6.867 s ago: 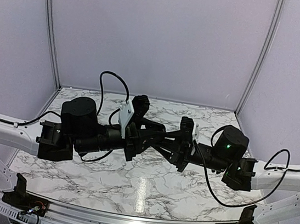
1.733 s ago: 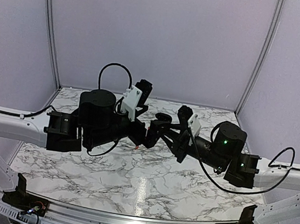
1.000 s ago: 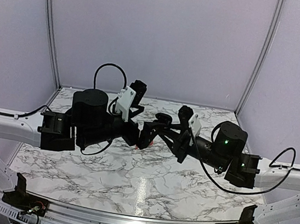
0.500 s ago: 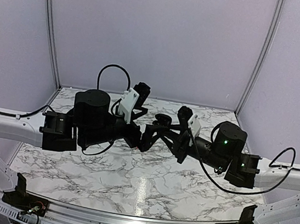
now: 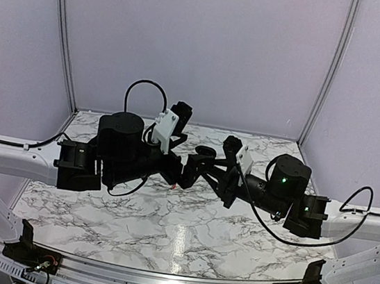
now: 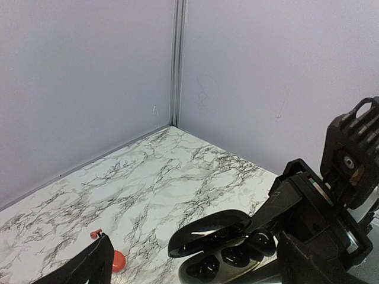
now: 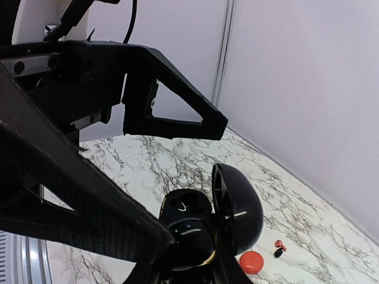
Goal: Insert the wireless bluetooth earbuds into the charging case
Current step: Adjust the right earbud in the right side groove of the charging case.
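My right gripper (image 7: pixel 189 269) is shut on the base of an oval black charging case (image 7: pixel 188 228), held above the table with its lid (image 7: pixel 238 207) swung open. The wells are dark and glossy, and I cannot tell what sits in them. My left gripper (image 6: pixel 198 263) is open, its fingers (image 6: pixel 89 266) spread to either side of the same case (image 6: pixel 228 257), just short of it. A red earbud (image 7: pixel 279 243) and a black earbud (image 7: pixel 277 253) lie on the marble beside a round red case (image 7: pixel 251 261). From above, both grippers meet mid-table around the black case (image 5: pixel 206 150).
The marble table (image 5: pixel 178 231) is walled by lilac panels (image 5: pixel 202 46) at the back and sides. The round red case (image 6: pixel 118 260) and a red earbud (image 6: pixel 95 234) lie under my left finger. Both arms' cables (image 5: pixel 144 87) loop above the wrists.
My left gripper has shifted a little to the right, closer to the held black case, and has opened wide. The right gripper keeps its hold, almost still.
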### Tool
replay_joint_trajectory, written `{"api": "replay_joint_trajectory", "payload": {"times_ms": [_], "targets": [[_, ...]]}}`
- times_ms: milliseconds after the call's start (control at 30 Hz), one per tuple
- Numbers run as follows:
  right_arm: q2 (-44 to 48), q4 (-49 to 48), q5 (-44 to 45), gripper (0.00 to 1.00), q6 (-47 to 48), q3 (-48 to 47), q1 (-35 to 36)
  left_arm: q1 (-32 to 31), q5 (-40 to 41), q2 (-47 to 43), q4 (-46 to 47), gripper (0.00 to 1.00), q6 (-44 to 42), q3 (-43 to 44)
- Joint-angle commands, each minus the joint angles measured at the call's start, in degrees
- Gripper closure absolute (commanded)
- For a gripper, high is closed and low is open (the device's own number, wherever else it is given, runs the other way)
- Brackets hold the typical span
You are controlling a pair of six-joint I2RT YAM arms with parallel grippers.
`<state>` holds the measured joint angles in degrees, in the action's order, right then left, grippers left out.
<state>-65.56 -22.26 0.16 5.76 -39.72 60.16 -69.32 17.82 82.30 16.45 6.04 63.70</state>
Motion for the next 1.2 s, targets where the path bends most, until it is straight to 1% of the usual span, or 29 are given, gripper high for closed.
{"api": "replay_joint_trajectory", "payload": {"times_ms": [0, 233, 400, 567, 733, 1167], "targets": [[0.4, -0.5, -1.2, 1.00, -0.4, -2.9, 0.3, 0.0, 1.7, 0.3, 1.2, 0.01, 0.5, 1.1], [0.5, -0.6, -1.2, 1.00, -0.4, -3.0, 0.3, 0.1, 1.2, 0.3, 1.0, 0.01, 0.2, 0.9], [0.0, -0.7, -1.3, 1.00, -0.3, -3.1, 0.3, -0.3, -1.7, 1.9, -0.9, 0.01, -0.8, 2.7], [0.3, -0.5, -1.3, 1.00, -0.2, -3.0, 0.3, -0.2, -0.1, 2.3, -1.2, 0.01, -0.4, 2.7], [0.6, -0.2, -1.3, 1.00, -0.1, -2.9, 0.3, 0.1, 0.9, 1.4, -1.2, 0.01, 0.3, 1.9], [1.1, -0.3, -1.2, 1.00, 0.0, -2.4, 0.3, 0.8, 0.5, -2.3, -1.2, 0.01, 2.3, -1.6]]}}
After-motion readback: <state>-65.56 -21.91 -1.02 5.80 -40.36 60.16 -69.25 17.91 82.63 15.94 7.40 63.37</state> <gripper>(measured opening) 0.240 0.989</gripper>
